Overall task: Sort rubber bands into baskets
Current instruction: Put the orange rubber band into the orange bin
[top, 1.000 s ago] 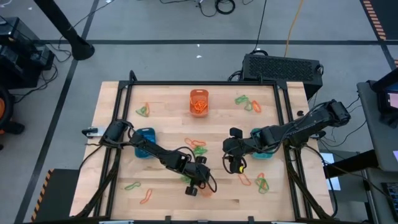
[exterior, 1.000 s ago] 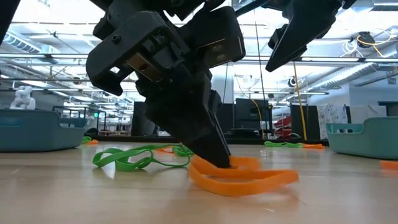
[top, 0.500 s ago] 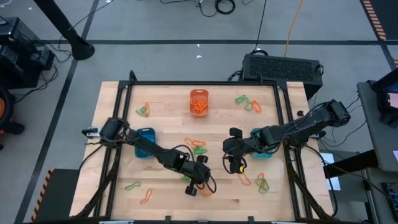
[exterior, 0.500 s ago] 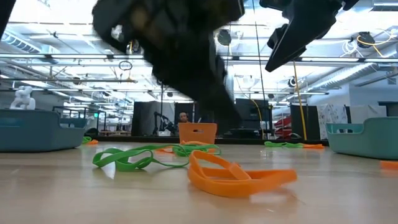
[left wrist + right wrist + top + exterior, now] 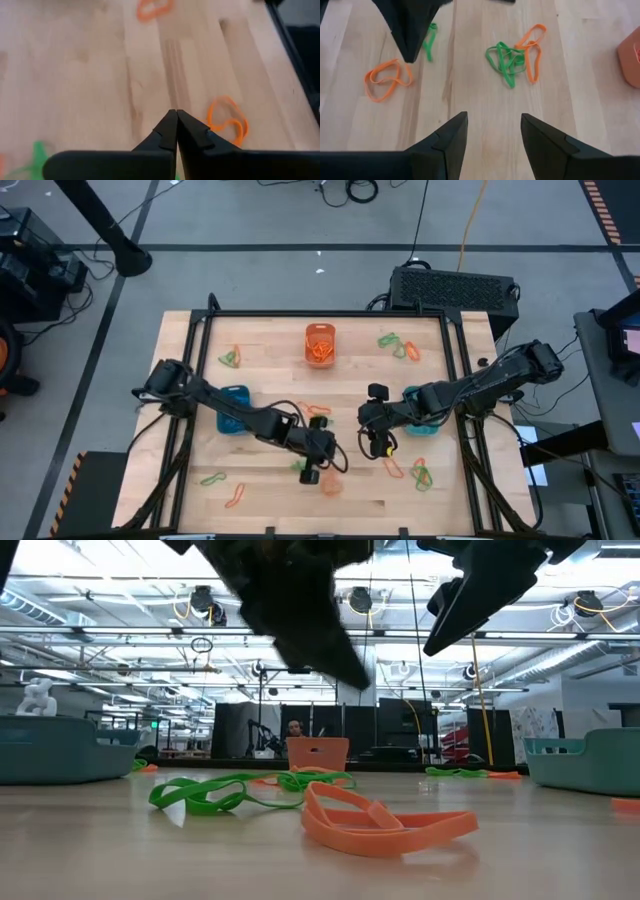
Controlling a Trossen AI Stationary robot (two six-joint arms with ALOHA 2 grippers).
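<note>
Left end effector [image 5: 312, 472], fingers pressed together and empty, hangs above an orange rubber band [image 5: 385, 825] at six o'clock on the worktop [image 5: 270, 350]; right end effector [image 5: 492, 132] hovers wide at four o'clock.

High view straight down over whole worktop [image 5: 260, 330]. Low view at surface level, close to an orange band [image 5: 385, 825]; both wrist views share it, angled down near the wood.
</note>
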